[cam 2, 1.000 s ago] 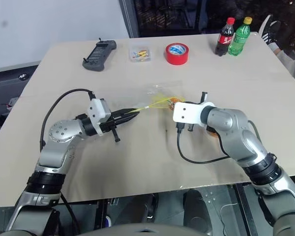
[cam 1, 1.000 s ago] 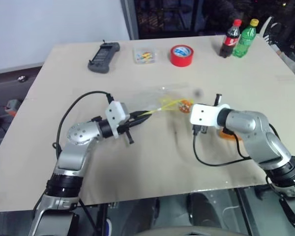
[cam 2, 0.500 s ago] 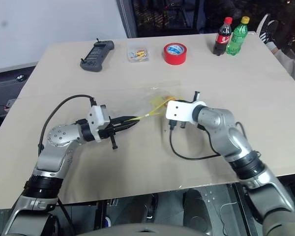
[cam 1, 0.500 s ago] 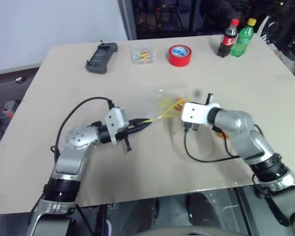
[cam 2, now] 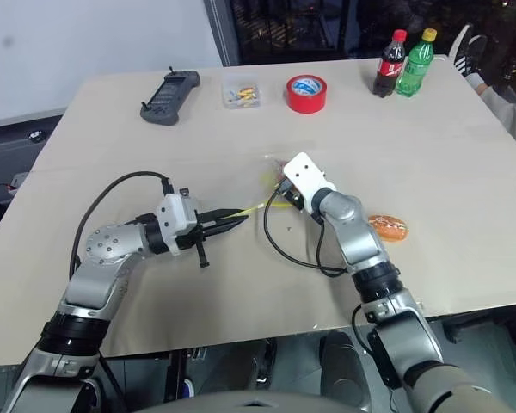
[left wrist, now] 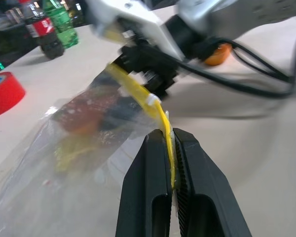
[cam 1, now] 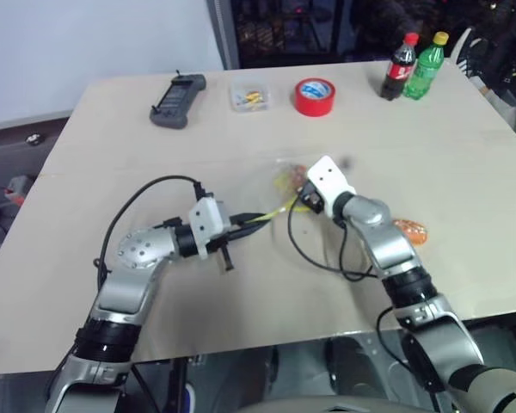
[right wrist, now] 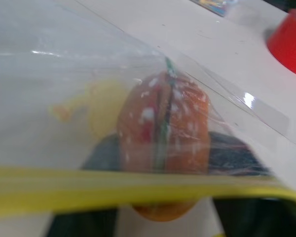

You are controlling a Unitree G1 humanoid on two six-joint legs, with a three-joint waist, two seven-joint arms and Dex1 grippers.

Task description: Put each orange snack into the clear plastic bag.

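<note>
Orange is the colour to look for here, and there are two orange snacks. One orange snack (right wrist: 163,128) is at the mouth of the clear plastic bag (left wrist: 64,148), with the see-through plastic over it and the yellow zip strip (left wrist: 158,111) crossing in front of it. The right gripper (cam 1: 305,196) is at the bag's mouth with that snack. I cannot tell if it is holding the snack or has let go. The left gripper (left wrist: 171,148) is shut tight on the yellow zip strip and holds the bag's edge up off the table (cam 1: 241,138). I think the first snack is as good as in, so about half the job is done. The other orange snack (cam 1: 410,231) lies on the table beside the right arm, well apart from the bag, and it has yet to go in. There is a lot of bare table around the bag and the loose snack, so the right arm has room to reach over to it. The loose snack is well in from the table's right edge, so a bump is unlikely to push it off. The red tape roll (cam 1: 316,96), the small clear box (cam 1: 251,96), the black device (cam 1: 181,101) and the two bottles (cam 1: 415,67) sit far back, out of the way.
</note>
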